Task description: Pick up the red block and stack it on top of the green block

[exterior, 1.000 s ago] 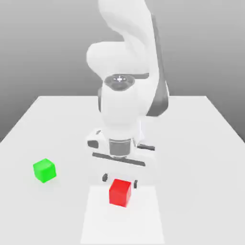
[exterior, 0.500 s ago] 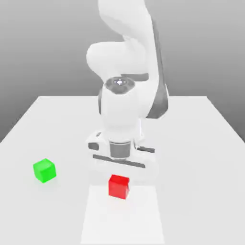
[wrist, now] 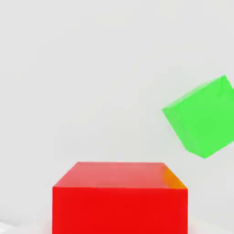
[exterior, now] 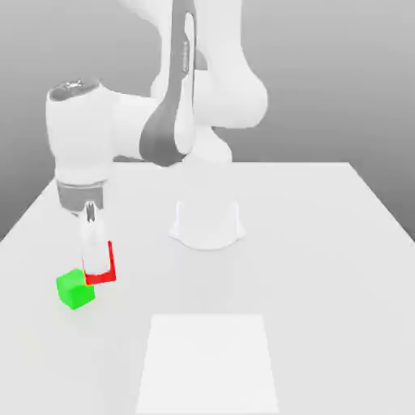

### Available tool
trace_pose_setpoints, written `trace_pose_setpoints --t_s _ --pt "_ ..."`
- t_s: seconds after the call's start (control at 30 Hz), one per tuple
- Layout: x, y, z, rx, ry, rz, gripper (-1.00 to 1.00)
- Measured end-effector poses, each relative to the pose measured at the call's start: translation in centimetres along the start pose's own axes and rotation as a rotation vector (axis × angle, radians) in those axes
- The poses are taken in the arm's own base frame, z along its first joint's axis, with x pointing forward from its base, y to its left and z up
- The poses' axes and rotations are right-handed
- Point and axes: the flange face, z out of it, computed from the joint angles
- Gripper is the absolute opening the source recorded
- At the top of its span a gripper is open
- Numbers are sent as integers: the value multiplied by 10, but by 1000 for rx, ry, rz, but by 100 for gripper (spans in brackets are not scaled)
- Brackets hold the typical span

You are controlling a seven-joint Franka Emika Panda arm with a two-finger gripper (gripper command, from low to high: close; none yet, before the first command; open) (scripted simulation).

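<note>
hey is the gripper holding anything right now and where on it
Yes: the gripper holds the red block, fingers clamped on its opposite sides, lifted off the table.

bare table (exterior: 324,267) around, green block (exterior: 75,289) (near)

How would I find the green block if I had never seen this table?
Start at the big white robot arm and follow it down to its gripper, shut on the red block on the exterior view's left. The green block sits on the white table just below and beside it. It is the only green cube, resting on the table rather than held.
</note>
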Motion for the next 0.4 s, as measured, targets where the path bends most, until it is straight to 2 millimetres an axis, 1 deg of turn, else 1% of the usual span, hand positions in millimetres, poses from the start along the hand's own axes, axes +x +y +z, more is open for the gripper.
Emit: trace_pose_setpoints --t_s 0.07,0.1,0.17,0.3,0.33,0.4 --pt "31 0 -3 -1 -3 165 -100" --pt "38 0 1 -1 -4 204 -100" --pt "44 -1 16 -2 -6 233 -100" --pt "44 0 52 -2 -6 239 -100" --pt "44 0 58 -2 -5 239 100" --pt "44 0 58 -2 -5 239 100"
